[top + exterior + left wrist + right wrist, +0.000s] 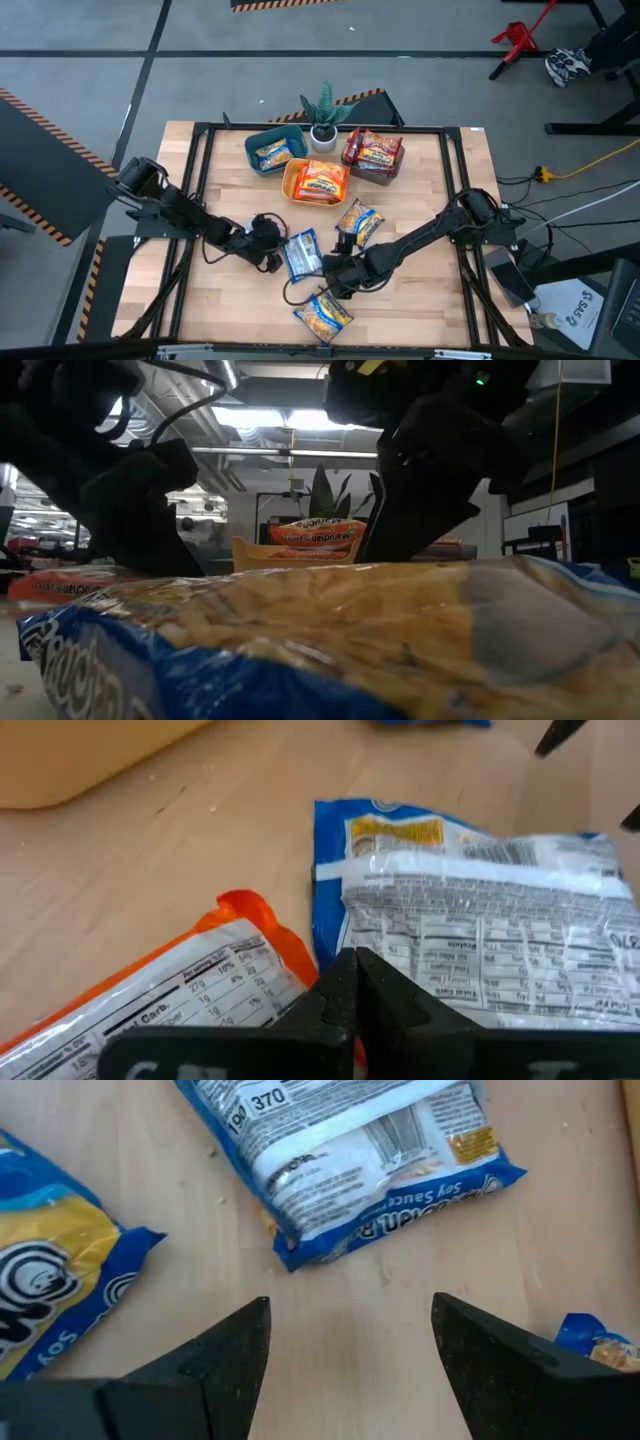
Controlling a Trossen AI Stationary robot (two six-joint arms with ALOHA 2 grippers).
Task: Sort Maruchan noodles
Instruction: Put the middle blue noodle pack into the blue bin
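Right now the pale wooden table [420, 200] sits on a grey floor with hazard-striped tape at the upper left of the high view. At the table's upper middle, a teal bin [274, 150], an orange bin [316, 182] and a grey bin [374, 155] each hold noodle packets, with a potted plant [323, 115] just above. Three blue packets lie loose at lower centre; one lies face-down [302, 253] between the grippers. The left gripper [268, 240], fingers pressed together, sits just left of it. The right gripper [335, 272], fingers spread wide and holding nothing, is just to its right.
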